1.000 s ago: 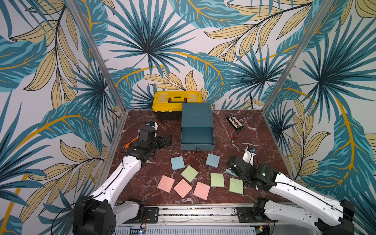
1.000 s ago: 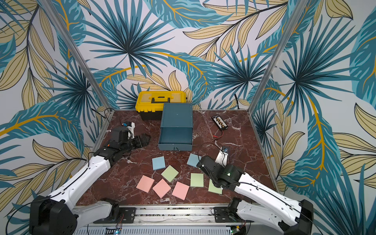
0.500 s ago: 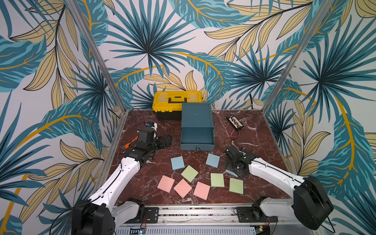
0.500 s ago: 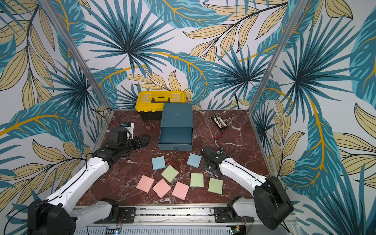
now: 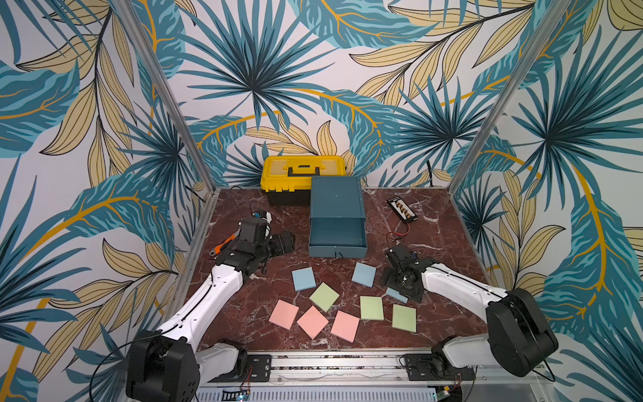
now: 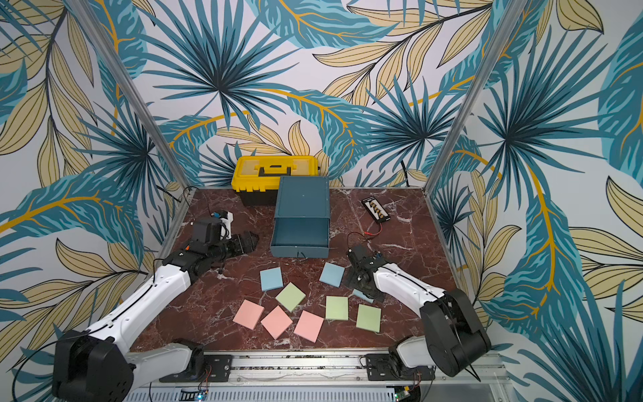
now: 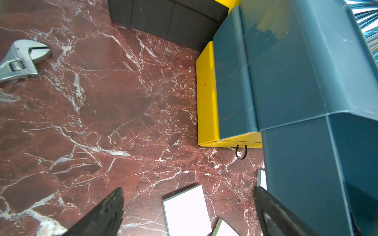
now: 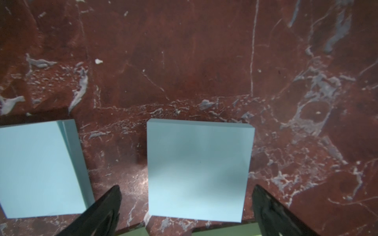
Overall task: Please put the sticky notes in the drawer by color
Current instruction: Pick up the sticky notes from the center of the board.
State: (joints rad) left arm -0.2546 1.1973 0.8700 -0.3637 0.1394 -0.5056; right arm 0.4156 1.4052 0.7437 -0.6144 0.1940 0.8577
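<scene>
My right hand (image 8: 186, 188) hangs open and empty right over a blue sticky note (image 8: 199, 167), probably lined up to grab it for the drawer (image 5: 336, 232) ahead.

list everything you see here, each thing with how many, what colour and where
blue sticky notes: 3, light blue, on the table in front of the drawer unit; one partly under the right hand
green sticky notes: 3, light green, middle to right of the spread
pink sticky notes: 3, salmon pink, front row
drawer unit: 1, teal, back centre; top drawer pulled out, looks empty
toolbox: 1, yellow, black handle, behind the drawer unit
connector board: 1, black, back right
wrench: 1, silver, left edge
table: 1, red-brown marble
left hand: 1, black, open, left of the drawer unit
right hand: 1, black, open, over a blue note
</scene>
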